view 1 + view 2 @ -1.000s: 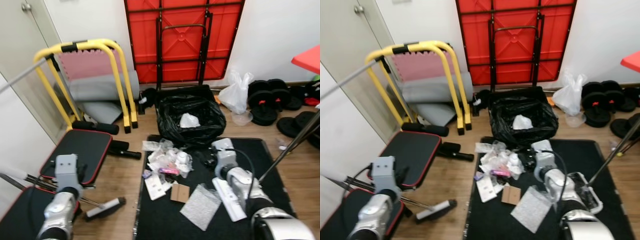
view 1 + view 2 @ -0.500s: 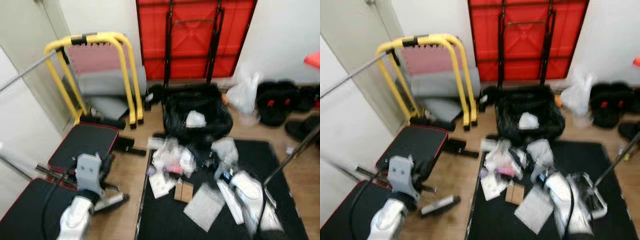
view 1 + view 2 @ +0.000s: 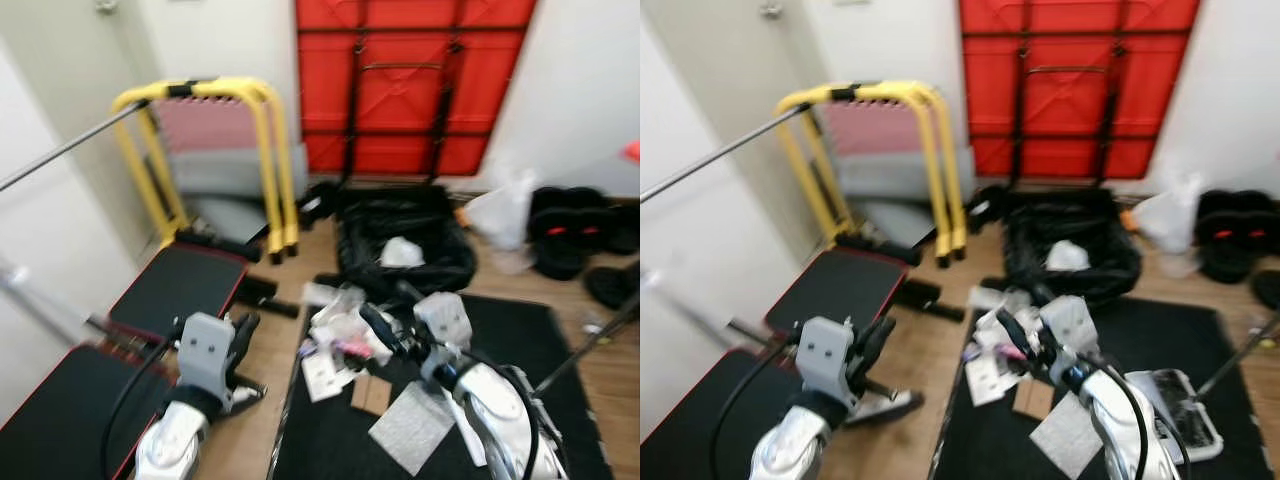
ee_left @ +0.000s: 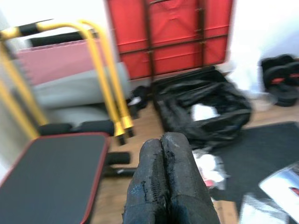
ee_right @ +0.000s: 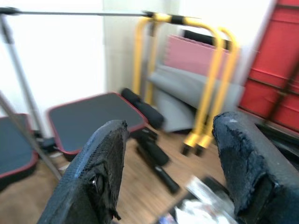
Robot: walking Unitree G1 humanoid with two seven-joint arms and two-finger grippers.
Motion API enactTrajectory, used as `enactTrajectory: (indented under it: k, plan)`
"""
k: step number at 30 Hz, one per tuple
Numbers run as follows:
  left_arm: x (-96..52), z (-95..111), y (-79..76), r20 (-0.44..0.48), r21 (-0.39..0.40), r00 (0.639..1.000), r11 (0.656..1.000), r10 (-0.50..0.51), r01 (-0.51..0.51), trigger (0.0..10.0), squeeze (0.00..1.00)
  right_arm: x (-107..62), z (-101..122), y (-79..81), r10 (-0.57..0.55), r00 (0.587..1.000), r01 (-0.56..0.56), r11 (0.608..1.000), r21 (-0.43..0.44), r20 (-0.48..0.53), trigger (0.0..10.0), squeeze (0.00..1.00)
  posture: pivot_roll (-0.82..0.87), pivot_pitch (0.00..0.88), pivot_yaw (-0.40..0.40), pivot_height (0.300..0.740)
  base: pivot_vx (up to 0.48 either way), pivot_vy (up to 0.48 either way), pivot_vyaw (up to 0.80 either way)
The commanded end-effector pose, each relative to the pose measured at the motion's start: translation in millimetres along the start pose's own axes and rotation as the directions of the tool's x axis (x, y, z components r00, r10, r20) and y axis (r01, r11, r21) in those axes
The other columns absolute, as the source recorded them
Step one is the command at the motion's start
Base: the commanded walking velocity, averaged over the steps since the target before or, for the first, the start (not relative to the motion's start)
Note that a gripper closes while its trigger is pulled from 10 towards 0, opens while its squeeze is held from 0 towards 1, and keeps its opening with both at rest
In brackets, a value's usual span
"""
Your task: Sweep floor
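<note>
A heap of litter (image 3: 338, 322), wrappers, paper and a bit of cardboard, lies on the far left part of a black floor mat (image 3: 520, 320). Behind it an open black rubbish bag (image 3: 405, 245) holds a white wad. A white dustpan (image 3: 1185, 415) sits on the mat at the right, with a metal pole (image 3: 592, 345) slanting up from it. A grey brush head (image 3: 885, 405) lies on the wood floor beside my left arm. My left gripper (image 3: 243, 332) is shut with nothing in it, held above the bench edge. My right gripper (image 3: 392, 312) is open, hovering over the litter.
A black padded bench (image 3: 170, 290) with red trim stands at the left. Behind it are a yellow frame (image 3: 265, 150) and a grey pole (image 3: 70, 148). A folded red table (image 3: 410, 80) leans on the far wall. Black weights (image 3: 575, 225) and a white bag (image 3: 505, 210) lie at the right.
The whole view has shifted and blurred, so the camera moved. Both arms have come up and forward; the right gripper's fingers now reach out over the litter.
</note>
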State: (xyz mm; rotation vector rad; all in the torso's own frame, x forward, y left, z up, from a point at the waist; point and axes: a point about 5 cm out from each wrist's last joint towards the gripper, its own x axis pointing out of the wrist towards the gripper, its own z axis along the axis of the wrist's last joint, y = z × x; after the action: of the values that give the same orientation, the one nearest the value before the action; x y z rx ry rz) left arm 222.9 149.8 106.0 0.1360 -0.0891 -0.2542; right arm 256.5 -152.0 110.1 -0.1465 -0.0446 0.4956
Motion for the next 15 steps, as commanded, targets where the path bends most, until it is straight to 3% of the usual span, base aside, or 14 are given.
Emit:
enactTrajectory:
  k: [1, 15]
  plan:
    - [-1.3, 0.0, 0.8, -0.030, 0.014, 0.998, 0.998, 0.058, -0.057, 10.0, 0.00, 2.2, 2.5, 1.0, 0.002, 1.000, -0.002, 1.000, -0.004, -0.016, 10.0, 0.00, -0.03, 0.000, 0.027, 0.740, 0.000, 0.000, 0.80]
    - [2.2, 3.0, 1.8, -0.063, 0.015, 0.996, 0.998, 0.063, -0.063, 10.0, 0.00, 8.7, 9.4, 1.8, 0.028, 1.000, -0.028, 0.999, -0.015, -0.007, 10.0, 0.00, -0.02, 0.000, 0.033, 0.740, 0.000, 0.000, 0.80]
